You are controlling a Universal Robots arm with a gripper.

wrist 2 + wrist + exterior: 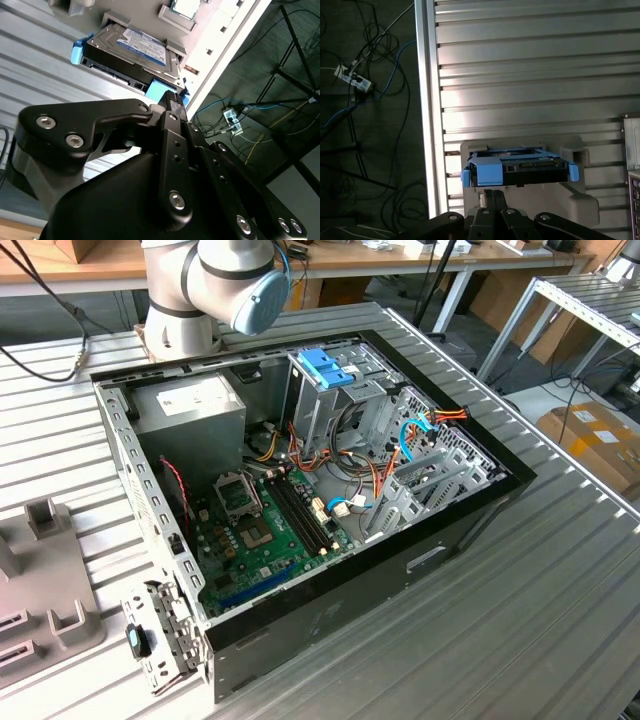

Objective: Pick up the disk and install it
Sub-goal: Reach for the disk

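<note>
In the exterior view, from its left, a grey moulded fixture (40, 580) lies on the ribbed metal table (520, 620). Beside it is an open computer case (330, 625) with its side panel off. Inside the case, a grey power-supply box (190, 405) sits at the exterior view's left. The green motherboard (260, 525) lies below it, and a blue plastic bracket (325, 368) tops the tall metal cage further towards the exterior view's right, with orange and blue cables around it. The arm (235, 280) rises behind the case. In both wrist views the disk (132, 50) (520, 167) stands on its edge in its light-blue carrier frame (487, 172) on a pale grey holder (580, 200). The holder stands on the ribbed table close to the table's edge, and past that edge cables and a power strip (352, 77) lie on the dark floor. The gripper (171, 96) (492, 192) sits just in front of the carrier's blue end tab, its jaws drawn together with no gap visible between them and nothing in their grasp. I cannot tell whether the tips touch the tab.
</note>
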